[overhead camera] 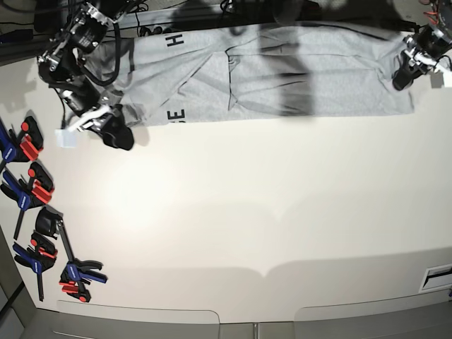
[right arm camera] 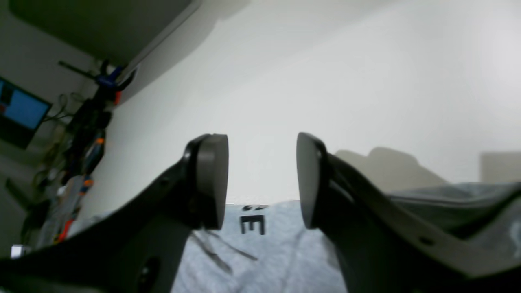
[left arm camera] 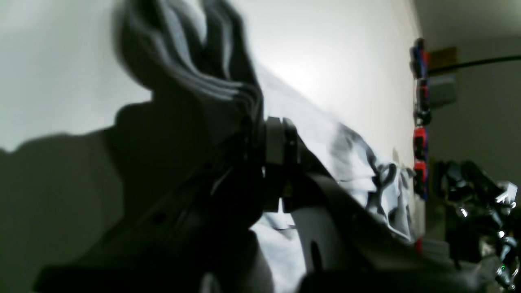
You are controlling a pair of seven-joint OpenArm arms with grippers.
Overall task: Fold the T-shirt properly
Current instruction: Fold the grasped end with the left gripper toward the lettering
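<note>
Across the table's far edge the light heather-grey cotton T-shirt (overhead camera: 282,74) lies partly folded; left gripper (overhead camera: 405,76) pinches its hem, right gripper (overhead camera: 116,134) hangs released beside it; more folds remain.

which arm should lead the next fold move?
Left. Its end effector is shut on bunched light grey cotton T-shirt fabric. The right end effector is open beside the lettered edge, holding nothing.

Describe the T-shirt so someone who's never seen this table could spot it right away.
Look along the far edge of the pale table, between the two robot arms. The T-shirt lies spread there, light heather grey. Black block letters near its left end set it apart from the red-and-blue clamps down the table's left side.
</note>
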